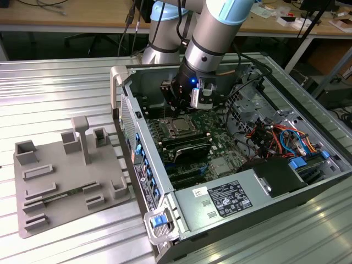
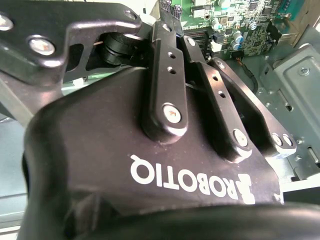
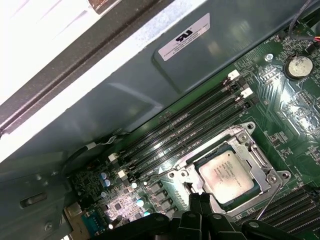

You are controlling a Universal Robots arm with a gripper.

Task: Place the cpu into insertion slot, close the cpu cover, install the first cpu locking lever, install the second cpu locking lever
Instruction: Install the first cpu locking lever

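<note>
Inside the case (image 1: 127,124), closed fingers (image 3: 195,202) hang near the cpu (image 3: 227,175).

- A ribbed silver metal bench (image 1: 60,88) spans the frame from the left edge to the lower right, with pale glare on its ribs at lower right.
- Along the top edge runs a wooden-topped bench (image 1: 71,21), with dark floor (image 1: 33,47) beneath it.
</note>
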